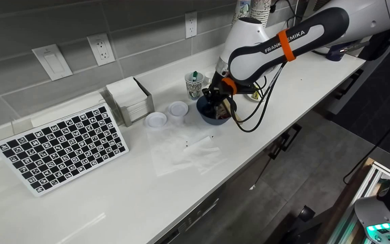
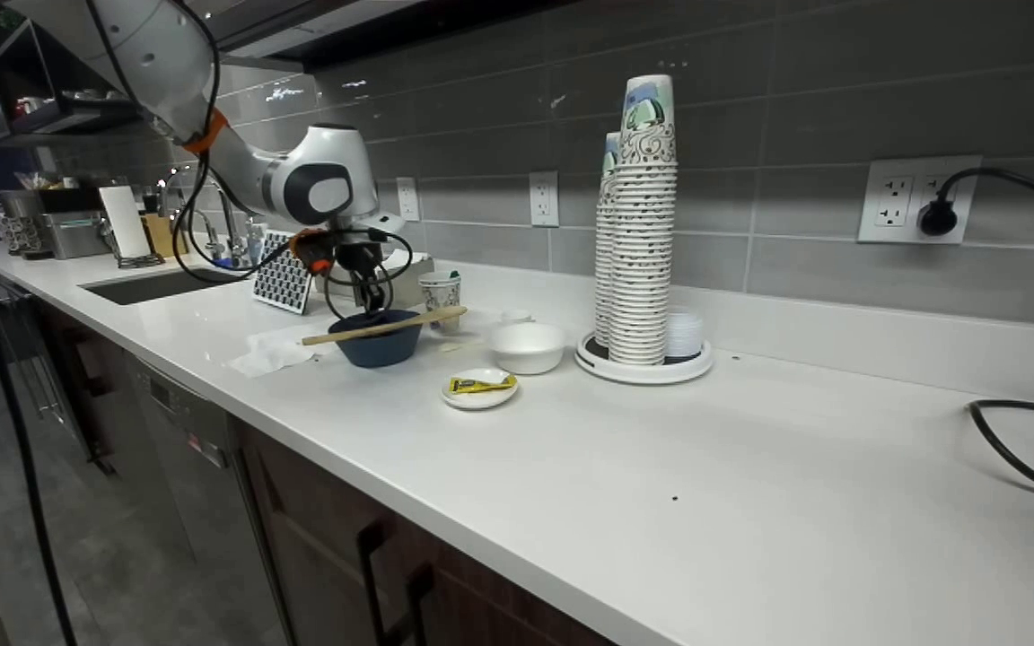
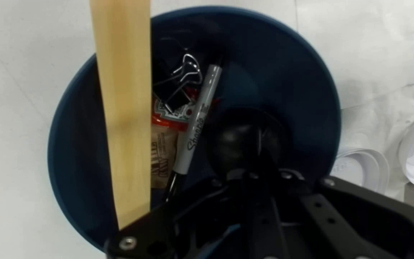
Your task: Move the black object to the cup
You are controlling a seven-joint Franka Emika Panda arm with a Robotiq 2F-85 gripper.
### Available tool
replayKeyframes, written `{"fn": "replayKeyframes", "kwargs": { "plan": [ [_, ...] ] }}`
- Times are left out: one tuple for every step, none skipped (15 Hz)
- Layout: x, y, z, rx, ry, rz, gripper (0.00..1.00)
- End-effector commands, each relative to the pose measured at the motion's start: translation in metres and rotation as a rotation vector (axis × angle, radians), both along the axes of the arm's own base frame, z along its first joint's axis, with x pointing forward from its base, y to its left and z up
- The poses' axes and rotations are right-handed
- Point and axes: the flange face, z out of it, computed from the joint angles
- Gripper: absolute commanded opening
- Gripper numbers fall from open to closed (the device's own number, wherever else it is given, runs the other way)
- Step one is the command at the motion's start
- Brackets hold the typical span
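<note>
inside the blue bowl [image 3: 289, 68]: gripper [image 2: 372, 308]; glossy black object [image 3: 230, 139], seemingly round

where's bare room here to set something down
On the white counter, room lies free between the round white tray, small white plate and front edge, save a tiny black speck; another patch between the black-and-white checkered board and that edge. Crowded: around the dark blue bowl, with the black gripper, wooden utensil, white bowl and patterned paper cup.
</note>
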Motion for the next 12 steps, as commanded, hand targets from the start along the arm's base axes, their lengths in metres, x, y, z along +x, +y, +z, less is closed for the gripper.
{"fn": "replayKeyframes", "kwargs": {
  "plan": [
    [-0.02, 0.013, 0.045, -0.016, 0.001, 0.023, 0.01],
    [-0.024, 0.016, 0.057, -0.025, -0.007, 0.029, 0.01],
    [-0.029, 0.018, 0.069, -0.037, -0.008, 0.036, 0.01],
    [-0.033, 0.019, 0.081, -0.053, -0.004, 0.036, 0.01],
    [-0.036, 0.017, 0.093, -0.072, -0.016, 0.024, 0.01],
    [-0.034, 0.015, 0.103, -0.078, -0.049, 0.01, 0.01],
    [-0.031, 0.014, 0.113, -0.082, -0.095, -0.009, 0.01],
    [-0.024, 0.01, 0.119, -0.093, -0.133, -0.023, 0.01],
    [-0.017, 0.006, 0.125, -0.096, -0.16, -0.036, 0.01],
    [-0.012, 0.002, 0.13, -0.095, -0.187, -0.048, 0.01],
    [-0.005, -0.003, 0.134, -0.101, -0.214, -0.061, 0.01],
    [0.001, -0.007, 0.136, -0.104, -0.241, -0.072, 0.01]
  ]
}}
